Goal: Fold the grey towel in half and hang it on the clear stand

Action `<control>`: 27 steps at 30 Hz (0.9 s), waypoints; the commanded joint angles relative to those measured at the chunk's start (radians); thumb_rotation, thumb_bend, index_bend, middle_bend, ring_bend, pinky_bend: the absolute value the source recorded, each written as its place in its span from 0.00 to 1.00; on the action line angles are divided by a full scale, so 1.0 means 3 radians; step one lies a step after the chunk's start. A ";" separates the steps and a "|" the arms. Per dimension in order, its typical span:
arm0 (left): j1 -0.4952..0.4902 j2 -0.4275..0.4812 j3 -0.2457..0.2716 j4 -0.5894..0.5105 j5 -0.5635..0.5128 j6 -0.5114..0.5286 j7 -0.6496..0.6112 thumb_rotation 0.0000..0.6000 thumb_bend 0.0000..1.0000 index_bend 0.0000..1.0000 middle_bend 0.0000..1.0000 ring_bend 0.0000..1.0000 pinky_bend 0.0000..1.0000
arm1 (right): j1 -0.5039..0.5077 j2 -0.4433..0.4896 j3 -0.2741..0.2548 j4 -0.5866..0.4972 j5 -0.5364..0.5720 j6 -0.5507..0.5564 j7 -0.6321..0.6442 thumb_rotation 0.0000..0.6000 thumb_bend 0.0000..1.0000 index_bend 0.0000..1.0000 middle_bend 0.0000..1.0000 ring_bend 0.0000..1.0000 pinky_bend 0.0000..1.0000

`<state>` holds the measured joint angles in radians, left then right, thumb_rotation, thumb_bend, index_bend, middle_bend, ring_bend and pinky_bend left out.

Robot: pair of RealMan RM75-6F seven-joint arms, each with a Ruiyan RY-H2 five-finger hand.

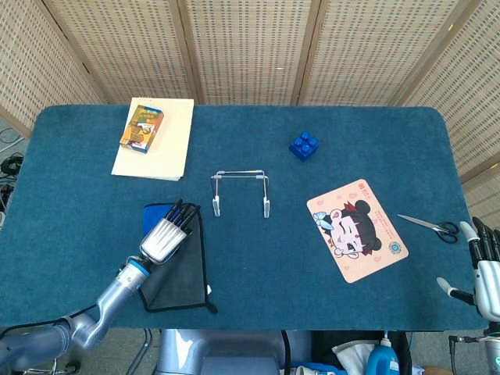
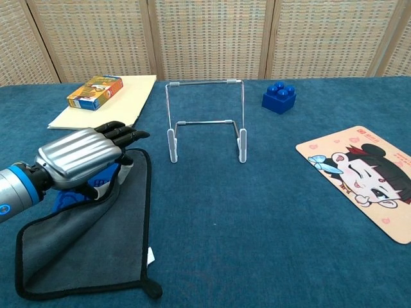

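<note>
Your left hand (image 2: 80, 159) gripped the grey towel (image 2: 90, 240) edge, near-left of table | clear stand (image 2: 205, 122) stood just right, apart | your right hand (image 1: 486, 266) hung open, empty, far right.

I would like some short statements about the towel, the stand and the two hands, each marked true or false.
1. The left hand is at the grey towel. True.
2. The towel already hangs on the clear stand. False: it lies on the table, left of the stand.
3. The right hand holds the scissors. False: it is at the table edge, apart from them.
4. The blue block lies beyond the stand. True.
5. The stand has tipped over. False: it stands upright.
</note>
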<state>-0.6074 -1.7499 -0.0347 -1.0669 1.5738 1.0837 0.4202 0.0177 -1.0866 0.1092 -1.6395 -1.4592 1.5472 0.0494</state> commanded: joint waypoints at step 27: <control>0.0041 0.0190 -0.0010 -0.0183 -0.0036 0.0229 -0.0437 1.00 0.25 0.00 0.00 0.00 0.00 | -0.0001 -0.0001 -0.0018 -0.0005 -0.0033 0.0007 -0.0002 1.00 0.00 0.00 0.00 0.00 0.00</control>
<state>-0.5964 -1.6960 -0.0384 -1.1195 1.5660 1.1552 0.2880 0.0173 -1.0865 0.1041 -1.6408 -1.4685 1.5492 0.0493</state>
